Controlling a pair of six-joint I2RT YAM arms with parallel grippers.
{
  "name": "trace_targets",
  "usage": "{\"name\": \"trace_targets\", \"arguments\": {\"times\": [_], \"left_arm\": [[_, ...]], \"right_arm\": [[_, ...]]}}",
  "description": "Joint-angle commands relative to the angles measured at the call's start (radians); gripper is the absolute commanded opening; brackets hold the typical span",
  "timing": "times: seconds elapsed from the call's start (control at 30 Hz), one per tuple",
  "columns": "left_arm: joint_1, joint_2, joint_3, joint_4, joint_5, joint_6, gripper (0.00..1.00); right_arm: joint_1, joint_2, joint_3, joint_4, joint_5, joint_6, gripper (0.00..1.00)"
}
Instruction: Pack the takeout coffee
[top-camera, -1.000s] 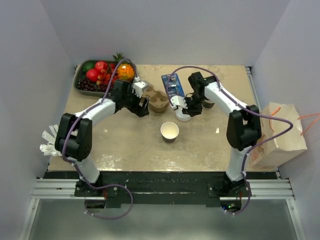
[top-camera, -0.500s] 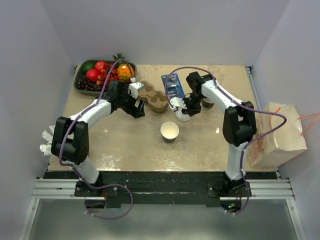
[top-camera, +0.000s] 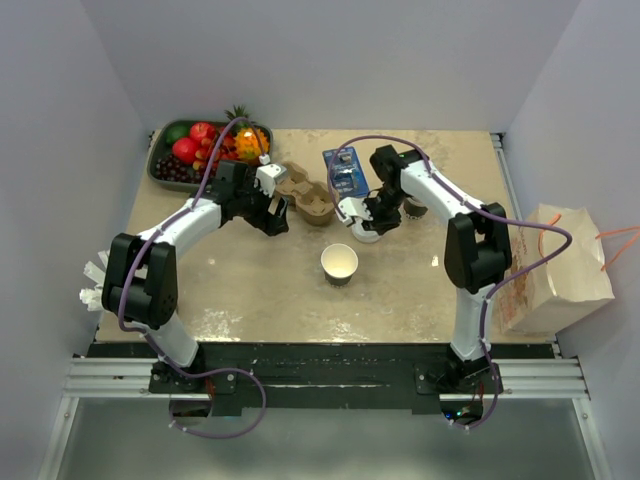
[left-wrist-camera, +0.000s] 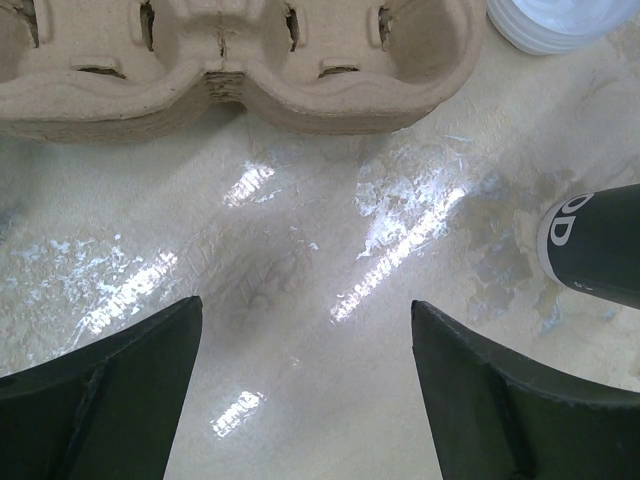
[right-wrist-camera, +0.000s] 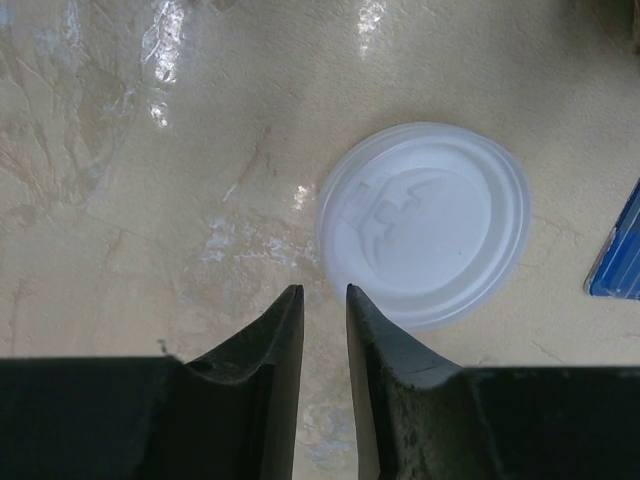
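The cup stands upright on the table, its long axis vertical and its open mouth facing up, the cream inside showing; it sits nearer the arm bases than either set of jaws, close to the right jaws and slightly to their left, and farther off to the right of the left jaws; its white lid lies flat on the table, raised top side up, apart from the cup and just ahead of the right jaws, a little to the right in the wrist view

The right jaws are drawn close together but not shut, with a narrow slit between the fingertips through which bare table shows; they hold nothing; one tip overlaps the lid's rim in the wrist view, and whether it touches the rim cannot be told; a blue packet lies just beyond the lid on the side away from these jaws

The left jaws stand wide apart over bare table, holding nothing and touching nothing; the pulp cup carrier lies just ahead of them; the lid shows ahead and to their right, and the cup's dark side with its pale rim shows to their right; a tray of fruit sits behind these jaws, toward the table's far left corner
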Motion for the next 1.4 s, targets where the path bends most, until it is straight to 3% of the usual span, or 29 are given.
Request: {"name": "trace_targets", "arguments": {"times": [0.0, 0.8, 1.03, 1.2, 1.37], "left_arm": [[0.008, -0.012, 0.007, 0.013, 0.013, 0.008, 0.89], [0.008, -0.001, 0.007, 0.018, 0.008, 0.003, 0.89], [0.008, 0.002, 0.007, 0.023, 0.008, 0.002, 0.89], [0.008, 0.004, 0.007, 0.024, 0.008, -0.002, 0.89], [0.009, -0.004, 0.007, 0.01, 0.005, 0.015, 0.89]], "right_arm": [[0.009, 0.009, 0.015, -0.003, -0.021, -0.001, 0.27], [0.023, 0.051, 0.03, 0.001, -0.005, 0.014, 0.2], [0.024, 0.057, 0.044, -0.001, -0.01, 0.022, 0.13], [0.024, 0.06, 0.052, -0.006, -0.019, 0.034, 0.01], [0.023, 0.048, 0.078, -0.018, -0.039, 0.077, 0.0]]}}
